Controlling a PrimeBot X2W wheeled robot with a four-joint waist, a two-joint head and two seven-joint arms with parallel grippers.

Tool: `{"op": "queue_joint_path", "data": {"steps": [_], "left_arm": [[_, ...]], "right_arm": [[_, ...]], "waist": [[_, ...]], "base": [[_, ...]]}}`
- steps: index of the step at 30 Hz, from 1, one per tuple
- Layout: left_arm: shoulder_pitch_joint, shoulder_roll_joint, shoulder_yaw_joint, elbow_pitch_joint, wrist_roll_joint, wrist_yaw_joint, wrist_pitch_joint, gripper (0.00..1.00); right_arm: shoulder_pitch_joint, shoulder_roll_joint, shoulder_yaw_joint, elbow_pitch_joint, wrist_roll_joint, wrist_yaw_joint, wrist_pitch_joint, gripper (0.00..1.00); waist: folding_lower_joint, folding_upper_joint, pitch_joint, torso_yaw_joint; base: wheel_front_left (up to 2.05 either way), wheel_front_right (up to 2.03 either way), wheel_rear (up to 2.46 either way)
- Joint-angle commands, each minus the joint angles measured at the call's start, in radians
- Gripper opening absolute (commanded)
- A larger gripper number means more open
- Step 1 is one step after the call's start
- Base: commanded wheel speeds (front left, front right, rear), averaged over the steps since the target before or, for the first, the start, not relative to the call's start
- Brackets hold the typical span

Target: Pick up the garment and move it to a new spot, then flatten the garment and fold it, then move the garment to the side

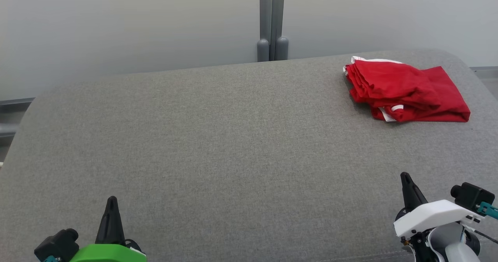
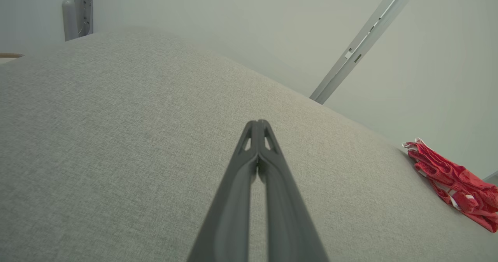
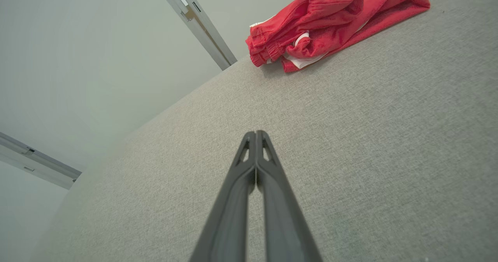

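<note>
Red garment [image 1: 406, 94] lay bunched at far-right of grey counter [image 1: 233, 149], well apart from both arms. L gripper [image 1: 112, 200] & R gripper [image 1: 405, 176]: fingers pressed together, empty. Fabric looked soft, light, floppy; prob best to pinch the gathered waistband edge, expect drape.

No legible text, label or number anywhere.
</note>
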Motion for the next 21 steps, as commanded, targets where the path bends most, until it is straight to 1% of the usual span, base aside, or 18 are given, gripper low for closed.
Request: {"op": "queue_joint_path", "data": {"steps": [1,21], "left_arm": [[-0.034,0.000,-0.001,-0.007,-0.034,-0.007,0.004,0.00],[-0.103,-0.014,-0.011,0.022,-0.308,-0.037,0.030,0.00]], "right_arm": [[-0.035,-0.006,-0.008,-0.008,0.033,0.000,0.009,0.00],[-0.091,-0.013,-0.064,0.022,0.306,0.000,0.105,0.00]], "waist": [[0.0000,0.0000,0.001,0.000],[0.0000,0.0000,0.014,0.002]], "base": [[0.00,0.00,0.00],[0.00,0.00,0.00]]}}
